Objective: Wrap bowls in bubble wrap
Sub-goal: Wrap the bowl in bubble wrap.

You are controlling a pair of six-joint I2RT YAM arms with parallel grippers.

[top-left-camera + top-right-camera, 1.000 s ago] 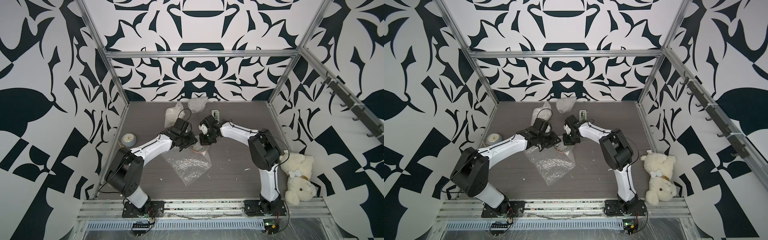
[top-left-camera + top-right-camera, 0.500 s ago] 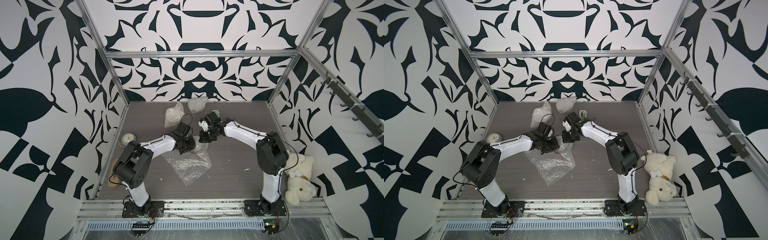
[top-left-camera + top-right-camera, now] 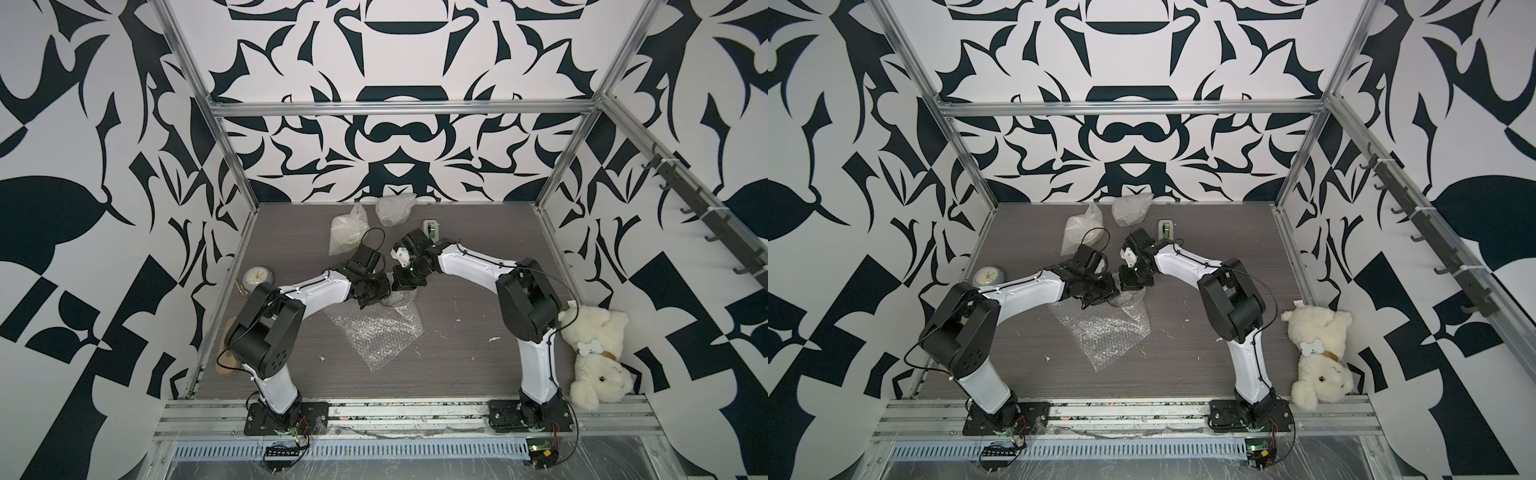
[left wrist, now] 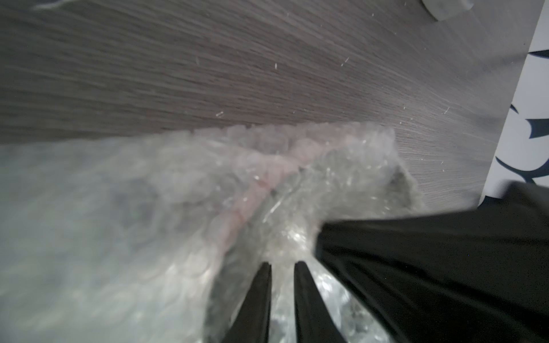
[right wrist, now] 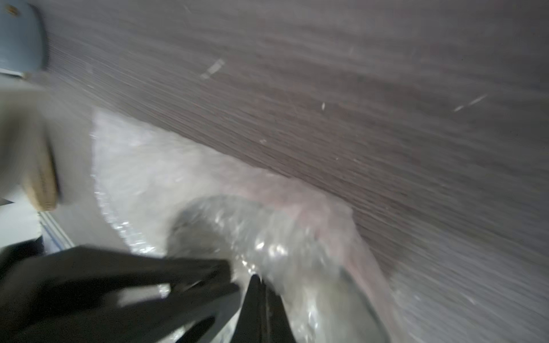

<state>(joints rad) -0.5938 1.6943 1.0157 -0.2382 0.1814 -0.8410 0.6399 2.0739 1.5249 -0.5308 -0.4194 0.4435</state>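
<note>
A clear sheet of bubble wrap (image 3: pixel 374 332) (image 3: pixel 1104 328) lies mid-table, its far corner bunched up where both arms meet. My left gripper (image 3: pixel 384 297) (image 4: pixel 282 264) is shut on a wad of the bubble wrap (image 4: pixel 178 208). Right beside it, my right gripper (image 3: pixel 399 286) (image 5: pixel 258 279) is shut on the film's edge. In the right wrist view a round dark bowl (image 5: pixel 202 225) shows blurred through the wrap under the grippers. In both top views the arms and film hide this bowl.
Two bubble-wrapped bundles (image 3: pixel 347 230) (image 3: pixel 395 210) sit at the back, with a white tape dispenser (image 3: pixel 432 228) next to them. A small clock (image 3: pixel 257 277) stands at the left edge. A teddy bear (image 3: pixel 594 353) lies at the right. Metal frame posts enclose the table.
The left arm's shoulder and elbow have moved slightly inward toward the table centre. The left gripper has narrowed on the bunched film. The two grippers have drawn closer together over the wrap's far corner.
</note>
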